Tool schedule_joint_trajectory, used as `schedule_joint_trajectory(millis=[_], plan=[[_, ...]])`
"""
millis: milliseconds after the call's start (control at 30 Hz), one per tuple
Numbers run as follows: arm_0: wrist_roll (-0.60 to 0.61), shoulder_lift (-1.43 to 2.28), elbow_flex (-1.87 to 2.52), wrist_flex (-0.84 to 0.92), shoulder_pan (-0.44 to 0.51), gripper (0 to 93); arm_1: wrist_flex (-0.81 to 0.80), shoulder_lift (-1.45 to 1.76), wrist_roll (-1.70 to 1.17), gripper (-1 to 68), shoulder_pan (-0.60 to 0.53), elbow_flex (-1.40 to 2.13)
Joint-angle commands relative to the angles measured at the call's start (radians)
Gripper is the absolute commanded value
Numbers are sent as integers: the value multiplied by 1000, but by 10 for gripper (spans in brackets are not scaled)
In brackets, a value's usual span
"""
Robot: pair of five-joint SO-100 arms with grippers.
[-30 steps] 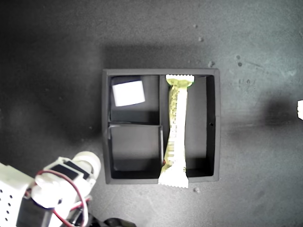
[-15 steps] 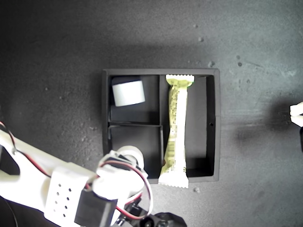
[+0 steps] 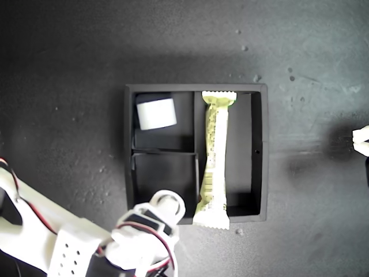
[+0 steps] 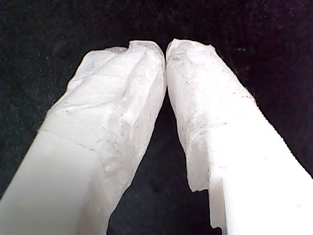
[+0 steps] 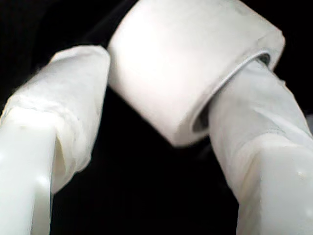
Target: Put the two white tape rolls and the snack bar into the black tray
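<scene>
The black tray point(image 3: 264, 173) lies mid-table in the exterior view. One white tape roll point(image 3: 155, 113) stands in its small compartment at the upper left in that view. The snack bar point(image 3: 213, 161) lies in the long compartment, one crimped end over the tray's near wall. My second gripper point(image 5: 161, 85) is shut on the other white tape roll point(image 5: 171, 63). In the exterior view this roll point(image 3: 167, 204) hangs over the near wall of the other small compartment. My first gripper point(image 4: 165, 51) is shut with nothing between its fingers.
The second arm point(image 3: 75, 248), with red and white wires, fills the exterior view's lower left corner. A white tip of an arm point(image 3: 361, 140) pokes in at that view's right edge. Dark matte tabletop point(image 3: 63, 86) surrounds the tray.
The arm carrying the tape roll swung in from the exterior view's lower left to the tray's near wall, then drew slightly back toward the view's bottom. The tray's contents have not moved.
</scene>
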Motion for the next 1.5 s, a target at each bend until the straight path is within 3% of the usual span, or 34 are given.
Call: schedule_joint_trajectory(millis=[0,300,567,733,967,1300,1467], plan=[[-18,107,18,15,11,180,-11,14,-6,-2,3,-25],[-41,192,130,15,15,225,2,15,-11,-2,2,-35],[-153,759,802,14,6,259,54,100,3,-2,12,18],[-235,1278,1442,-126,-38,177,230,486,21,-3,40,163],[-255,1973,2174,-436,-57,53,258,488,23,-3,64,222],[-275,2513,2623,-433,-55,16,268,488,25,-3,84,298],[-285,2551,2709,-436,-55,1,278,488,77,-2,94,298]])
